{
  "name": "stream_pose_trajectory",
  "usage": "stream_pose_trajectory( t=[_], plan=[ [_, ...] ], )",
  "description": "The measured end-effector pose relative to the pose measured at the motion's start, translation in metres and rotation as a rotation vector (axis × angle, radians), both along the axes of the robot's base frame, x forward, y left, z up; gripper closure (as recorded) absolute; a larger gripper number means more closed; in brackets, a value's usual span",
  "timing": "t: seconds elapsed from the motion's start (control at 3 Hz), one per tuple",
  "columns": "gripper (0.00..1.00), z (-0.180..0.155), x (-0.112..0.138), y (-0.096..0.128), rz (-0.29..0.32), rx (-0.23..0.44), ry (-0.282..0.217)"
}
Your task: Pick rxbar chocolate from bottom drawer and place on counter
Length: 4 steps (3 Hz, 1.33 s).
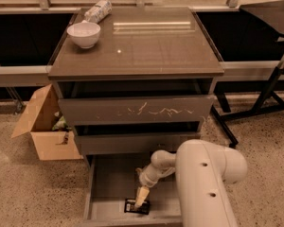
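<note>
Tool [142, 196] lower centre of frame, inside bottom drawer [100, 183], tip at rxbar chocolate [131, 206]; cannot tell its grip.

Bench [146, 46] top glossy, glass-like; scratched drawer front [132, 110] matt with white scuffs; bowl [84, 33] glazed white; box [43, 129] plain cardboard; arm shell [206, 174] smooth pale plastic, end effector [142, 197] down in matt bottom drawer [109, 183] over black-wrapped rxbar chocolate [131, 206].

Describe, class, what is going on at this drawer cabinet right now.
The robot's arm reaches down into the open bottom drawer, its gripper right at the rxbar chocolate lying near the drawer's front. The bar is not yet on the counter, which holds a white bowl and a whitish packet.
</note>
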<state>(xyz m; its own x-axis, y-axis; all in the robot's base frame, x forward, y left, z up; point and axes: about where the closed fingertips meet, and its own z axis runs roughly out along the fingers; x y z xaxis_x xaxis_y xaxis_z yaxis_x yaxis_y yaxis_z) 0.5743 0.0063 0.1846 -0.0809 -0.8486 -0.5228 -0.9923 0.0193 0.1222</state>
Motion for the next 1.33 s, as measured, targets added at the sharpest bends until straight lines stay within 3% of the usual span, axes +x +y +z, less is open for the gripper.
stream_pose_trajectory(
  t=[0.67,1.33],
  plan=[
    [0.0,-0.058,-0.005,0.042,0.033,-0.061,-0.002],
    [0.0,-0.086,-0.035,0.042,0.004,-0.096,0.026]
  ],
)
